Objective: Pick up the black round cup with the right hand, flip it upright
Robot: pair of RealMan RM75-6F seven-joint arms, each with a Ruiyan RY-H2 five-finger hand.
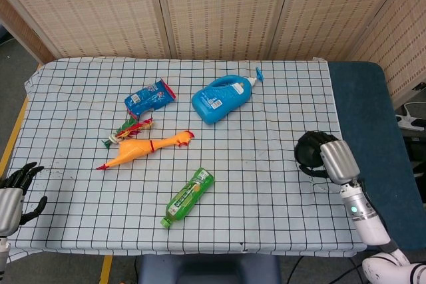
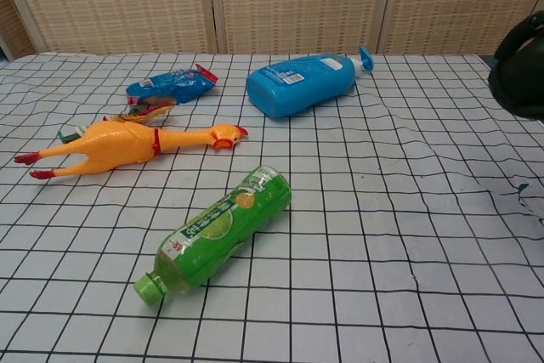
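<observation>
R hand (image 1: 336,161), silver metal back w/ dark fingers (image 1: 313,172), is wrapped round the black round cup (image 1: 308,152), holding it above the counter (image 1: 266,184) near its R edge. Cup is smooth, glossy, rounded; in chest view it shows as a dark curved shape (image 2: 520,70) at far R edge. Can't tell which way its mouth faces.

L hand (image 1: 14,191) sits at the near-L counter corner, dark fingers (image 1: 25,171) spread wide, holding nothing.

Well to the L of the R fingers: green plastic bottle (image 2: 217,231) lying flat, orange rubber chicken (image 2: 127,142), blue detergent jug (image 2: 302,82) on its side, crinkly blue snack bag (image 2: 170,85). Counter cloth is white w/ black grid, slightly wrinkled.
</observation>
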